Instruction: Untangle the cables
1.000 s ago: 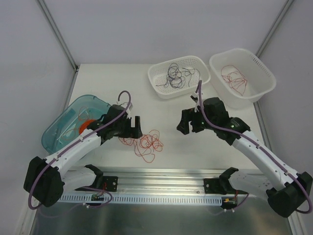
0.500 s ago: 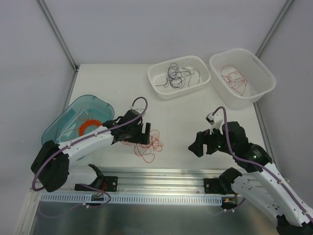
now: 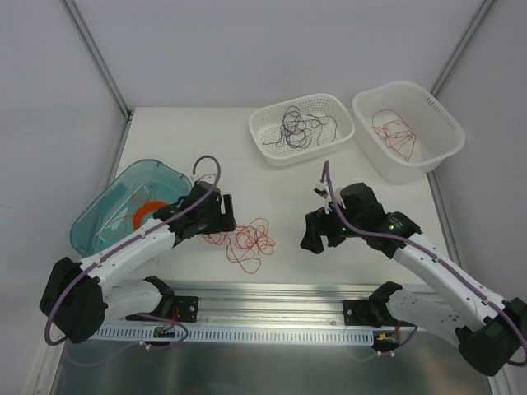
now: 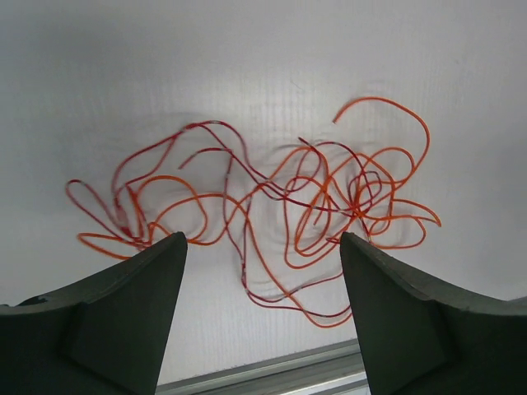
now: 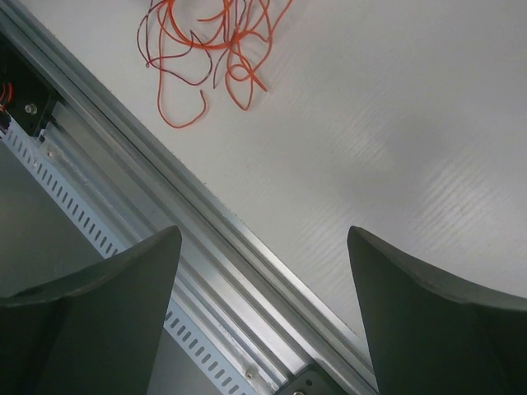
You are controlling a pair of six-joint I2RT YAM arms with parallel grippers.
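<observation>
From above, a loose tangle of red cables point(image 3: 247, 240) lies on the white counter point(image 3: 280, 185) near its front edge. The left pincer point(image 3: 221, 217) hangs just left of it, and the right pincer point(image 3: 315, 234) is further off on the other side. Dark cables point(image 3: 298, 127) lie in one white basket point(image 3: 262, 123) at the back, and more red strands point(image 3: 395, 136) lie in the second basket point(image 3: 445, 140).

In the left wrist view, the left pincer gapes wide and holds nothing. The red cables spread on the counter just beyond its tips.

In the right wrist view, the right pincer is likewise spread and empty, over the counter and the metal rail point(image 5: 206, 247). The red cables sit well off at the top left.
</observation>
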